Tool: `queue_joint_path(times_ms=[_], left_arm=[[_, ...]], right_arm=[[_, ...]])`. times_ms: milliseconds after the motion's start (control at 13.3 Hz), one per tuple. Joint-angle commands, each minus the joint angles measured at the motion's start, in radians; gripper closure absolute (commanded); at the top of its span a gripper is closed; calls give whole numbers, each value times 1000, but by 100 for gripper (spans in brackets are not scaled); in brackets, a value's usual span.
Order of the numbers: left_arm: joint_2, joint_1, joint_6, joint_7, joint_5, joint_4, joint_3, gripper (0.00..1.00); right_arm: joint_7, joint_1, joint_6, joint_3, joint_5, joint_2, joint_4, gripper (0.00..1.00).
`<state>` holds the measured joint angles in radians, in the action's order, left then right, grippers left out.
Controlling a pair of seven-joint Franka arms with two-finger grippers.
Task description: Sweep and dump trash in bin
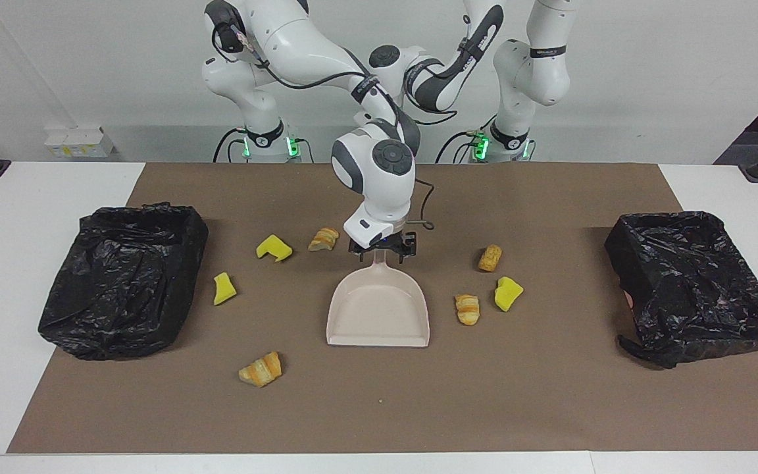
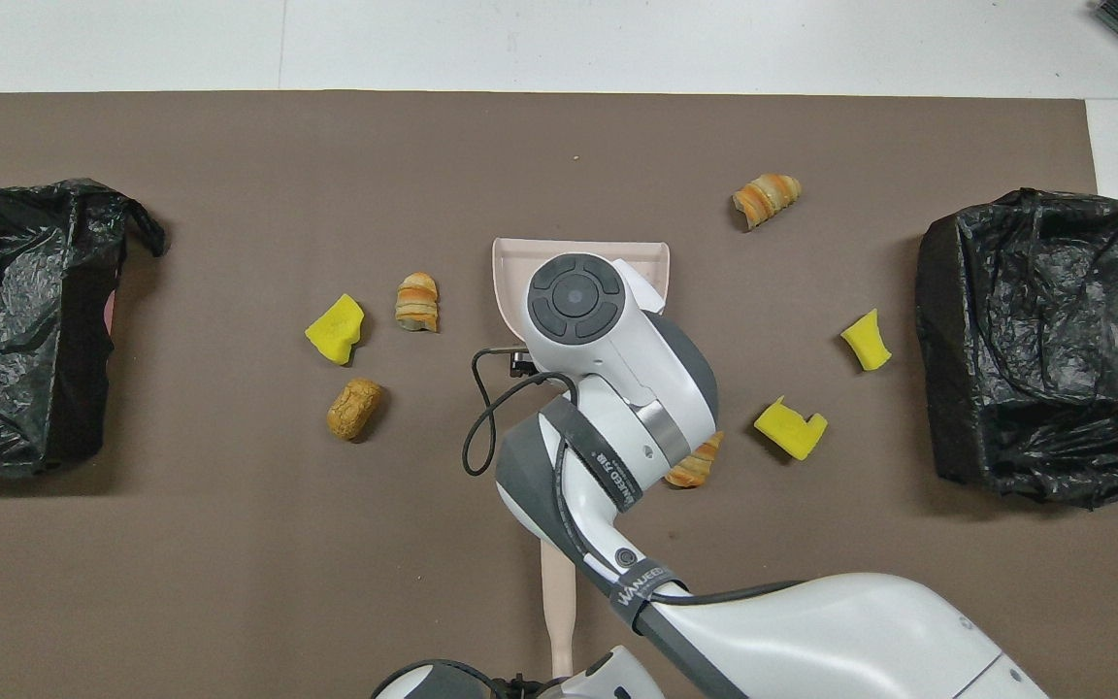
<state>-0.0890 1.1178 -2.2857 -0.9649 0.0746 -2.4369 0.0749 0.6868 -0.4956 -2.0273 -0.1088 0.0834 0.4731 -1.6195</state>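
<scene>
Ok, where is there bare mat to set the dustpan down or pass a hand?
Widest free patch: the mat farther from the robots than the dustpan, holding only one bread piece. Also bare: between the sponge and the bin at the left arm's end. Crowded: both flanks of the dustpan, whose handle the right gripper is at.
</scene>
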Motion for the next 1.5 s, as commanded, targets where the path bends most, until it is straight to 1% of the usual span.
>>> queue_joint_path(times_ms=[0,75,150,225,300,375,600,750,825,975,1050,1200,1349,1424], left_arm=[[2,10,-12,-6,14,12,-21,3],[-1,-9,-9,-9,14,16,-20,21],[-2,-10,-9,-11,14,16,-20,46],[0,-10,-9,-9,14,18,-20,82],[-3,-12,-6,-9,17,18,-20,100],[-3,-12,-3,-9,23,18,-21,100],[-15,-38,35,9,24,35,-23,100],[-41,-53,80,38,24,36,-29,100],[-64,-91,124,73,24,36,-27,100],[-121,-147,249,144,24,41,-29,100],[-145,-189,299,168,24,41,-29,100],[-173,-307,333,220,22,41,-29,100],[-208,-436,385,308,13,62,-32,100],[-204,-505,394,333,11,91,-32,100]], right_arm=[[34,5,-21,-5,26,-25,-39,20],[34,5,-19,-5,26,-27,-39,28],[31,5,-18,-5,26,-25,-39,47],[25,9,-18,-5,24,-24,-37,74],[22,9,-18,-5,23,-24,-37,96],[20,9,-14,-6,22,-24,-34,100],[10,14,-16,-6,22,-22,-31,100],[-62,23,-10,-5,4,-24,-17,100],[-87,32,-8,-5,4,-28,-17,100],[-229,40,-17,-6,4,-40,-16,100],[-271,41,-19,-6,3,-44,-16,100],[-358,46,-19,-5,10,-44,-14,100],[-575,75,-7,-3,6,-39,12,100],[-622,77,-7,-3,9,-36,13,100]])
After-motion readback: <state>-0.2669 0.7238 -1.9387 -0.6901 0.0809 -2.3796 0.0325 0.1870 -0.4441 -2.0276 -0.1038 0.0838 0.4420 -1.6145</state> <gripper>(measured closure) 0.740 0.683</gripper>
